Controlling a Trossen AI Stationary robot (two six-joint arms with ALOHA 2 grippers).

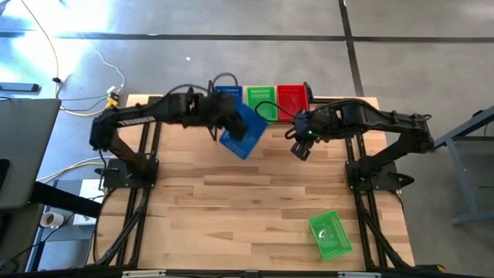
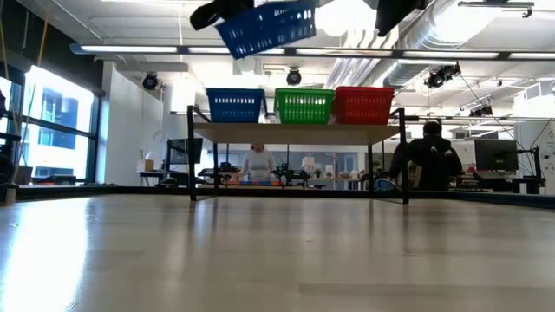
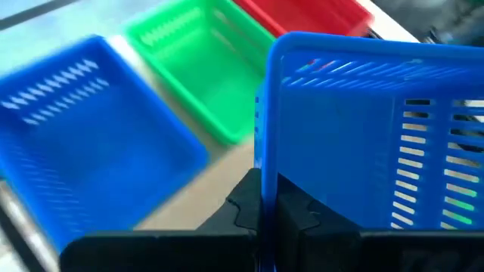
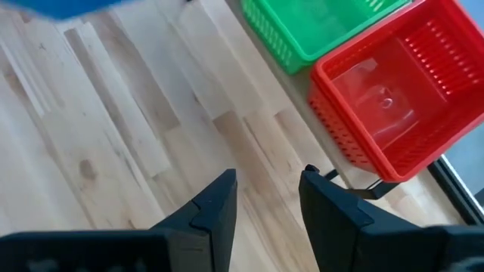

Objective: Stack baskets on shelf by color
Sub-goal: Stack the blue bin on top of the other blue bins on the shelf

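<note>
While clamped on a blue basket (image 1: 245,131), left jaws aloft; right jaws apart.

Left gripper (image 3: 265,215) fingertips hidden behind held blue basket (image 3: 378,143) wall; shelf blue basket (image 3: 83,151) blurred, stack counts indeterminate.

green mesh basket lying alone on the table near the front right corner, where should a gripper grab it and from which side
The green perforated plastic basket sits open side up, turned askew to the wooden tabletop. Its thin rim suits a pinch: come straight down, one finger inside and one outside a long wall. The empty right gripper seems nearer.
</note>
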